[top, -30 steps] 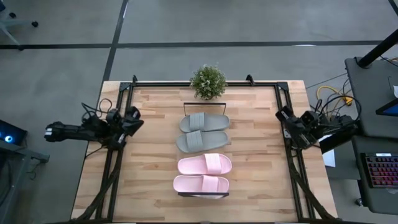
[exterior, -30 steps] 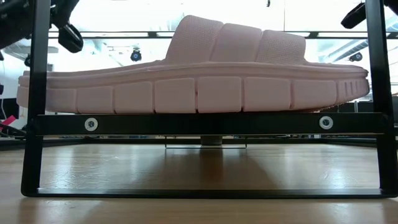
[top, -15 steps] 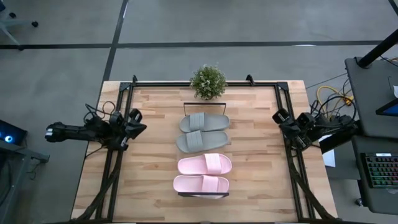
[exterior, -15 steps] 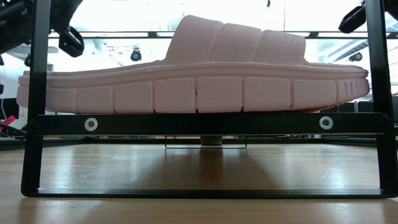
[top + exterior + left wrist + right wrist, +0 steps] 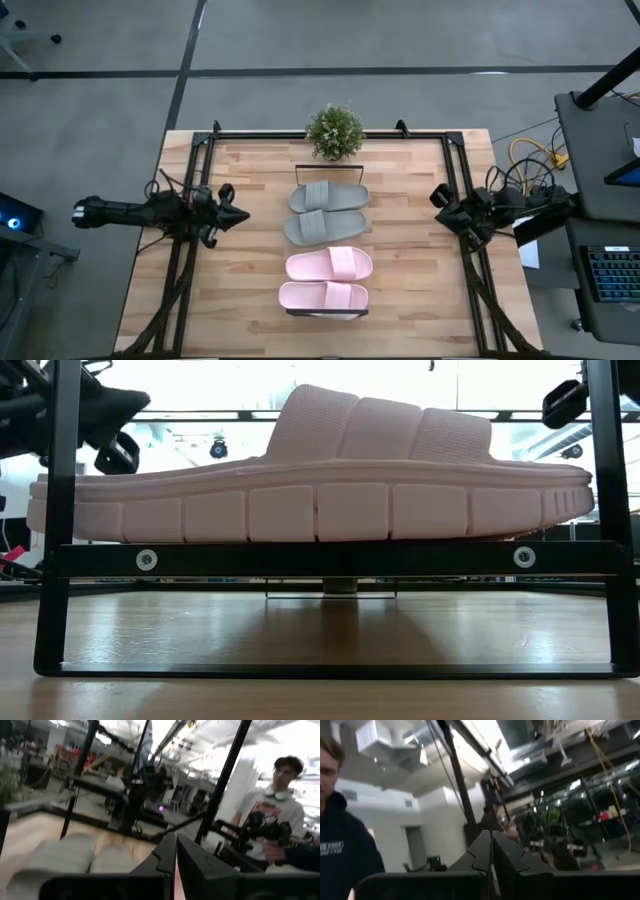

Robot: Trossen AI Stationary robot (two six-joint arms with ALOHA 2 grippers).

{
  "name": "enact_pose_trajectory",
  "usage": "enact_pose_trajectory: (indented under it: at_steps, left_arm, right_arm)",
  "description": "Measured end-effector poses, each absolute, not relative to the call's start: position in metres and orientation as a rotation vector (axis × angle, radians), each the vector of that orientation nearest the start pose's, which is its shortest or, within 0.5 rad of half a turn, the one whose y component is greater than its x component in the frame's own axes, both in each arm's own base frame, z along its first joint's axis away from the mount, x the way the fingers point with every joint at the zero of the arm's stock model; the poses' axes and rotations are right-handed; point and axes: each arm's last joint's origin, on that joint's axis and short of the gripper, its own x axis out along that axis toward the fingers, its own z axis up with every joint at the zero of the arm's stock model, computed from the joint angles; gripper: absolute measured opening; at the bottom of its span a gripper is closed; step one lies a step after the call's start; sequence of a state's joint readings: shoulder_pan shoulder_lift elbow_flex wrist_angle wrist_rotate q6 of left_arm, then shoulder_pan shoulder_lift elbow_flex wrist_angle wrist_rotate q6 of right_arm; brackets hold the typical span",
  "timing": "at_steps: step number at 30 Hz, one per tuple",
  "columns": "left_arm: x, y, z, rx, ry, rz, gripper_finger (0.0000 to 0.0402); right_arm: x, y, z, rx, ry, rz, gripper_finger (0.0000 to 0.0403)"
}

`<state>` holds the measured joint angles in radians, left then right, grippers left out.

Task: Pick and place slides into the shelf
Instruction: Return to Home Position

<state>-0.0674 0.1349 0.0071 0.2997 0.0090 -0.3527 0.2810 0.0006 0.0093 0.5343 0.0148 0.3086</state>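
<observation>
Four slides (image 5: 328,262) lay in a row on the shelf (image 5: 327,313), while my left gripper (image 5: 232,213) and right gripper (image 5: 441,196), fingers pressed together and empty, had swung slightly inward at the table (image 5: 400,300) sides: homing, job judged done.

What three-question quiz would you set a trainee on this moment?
1. True or false: the grey slides and pink slides all lie on the shelf.
2. Which pair lies nearer the plant? A: grey. B: pink.
3. Complete: the left gripper and right gripper, at the table's sides, each hold ___.
Key: 1 true; 2 A; 3 nothing.
</observation>
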Motion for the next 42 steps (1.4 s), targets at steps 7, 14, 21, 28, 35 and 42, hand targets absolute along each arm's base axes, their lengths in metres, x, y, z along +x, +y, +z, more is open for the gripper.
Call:
enact_pose_trajectory:
  at_steps: [7, 14, 21, 28, 35, 42]
  left_arm:
    - [0.105, -0.007, 0.172, -0.354, -0.039, -0.086, 0.0000]
    - [0.105, -0.007, 0.163, -0.297, 0.099, -0.063, 0.0000]
    - [0.103, -0.007, 0.160, -0.299, 0.201, -0.047, 0.0000]
    - [0.105, -0.007, 0.156, -0.297, 0.247, -0.034, 0.0000]
    - [0.109, -0.007, 0.148, -0.293, 0.343, -0.016, 0.0000]
    - [0.113, -0.008, 0.140, -0.311, 0.434, 0.005, 0.0000]
  right_arm:
    - [0.084, 0.025, 0.207, 0.370, -0.388, 0.359, 0.0008]
    - [0.088, 0.026, 0.199, 0.361, -0.291, 0.365, 0.0008]
    - [0.091, 0.028, 0.183, 0.362, -0.122, 0.360, 0.0008]
    - [0.092, 0.028, 0.176, 0.401, -0.036, 0.348, 0.0008]
    - [0.093, 0.028, 0.168, 0.395, 0.046, 0.332, 0.0008]
    - [0.093, 0.029, 0.167, 0.393, 0.056, 0.330, 0.0008]
